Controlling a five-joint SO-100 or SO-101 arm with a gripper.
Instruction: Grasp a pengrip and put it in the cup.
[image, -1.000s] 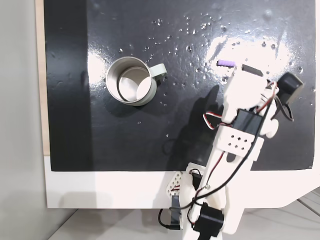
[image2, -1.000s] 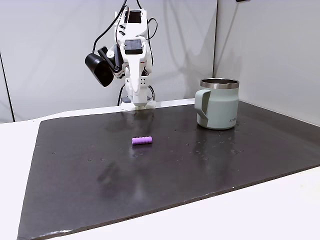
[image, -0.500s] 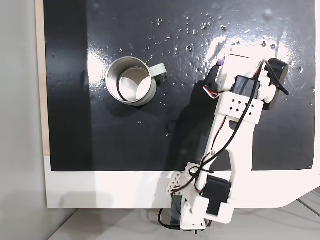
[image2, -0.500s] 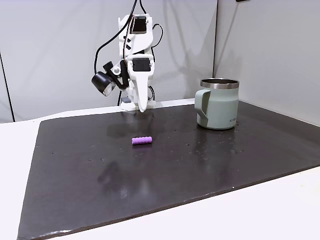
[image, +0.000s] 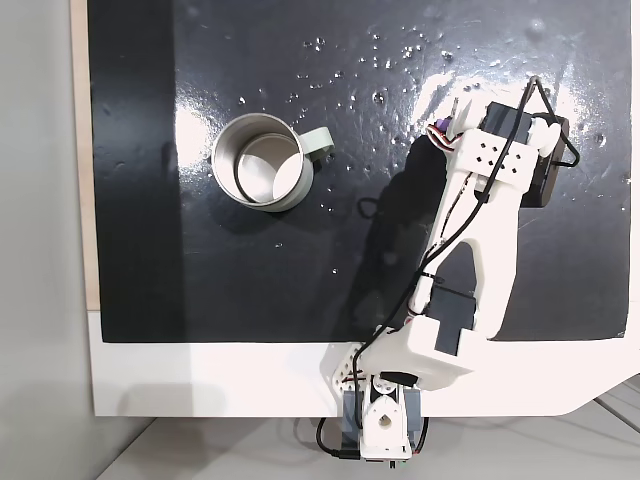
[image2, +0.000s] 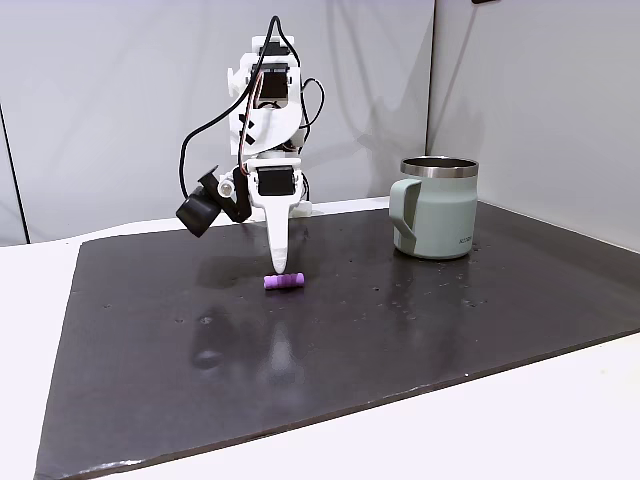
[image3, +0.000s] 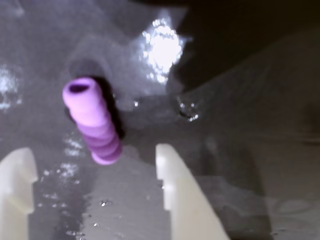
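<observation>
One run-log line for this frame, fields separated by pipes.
phase: pre-grasp | pincer: open, low over mat, straddling pengrip end | pengrip: lying flat, not gripped | cup: upright, apart

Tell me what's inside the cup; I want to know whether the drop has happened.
In a fixed view from above, the cup shows a bare shiny interior. The pengrip lies on the black mat beneath the open gripper. The low fixed view hides the cup's interior.

Bare mat (image2: 420, 330) around pengrip (image2: 284, 281); cup (image2: 436, 207) well apart.
</observation>
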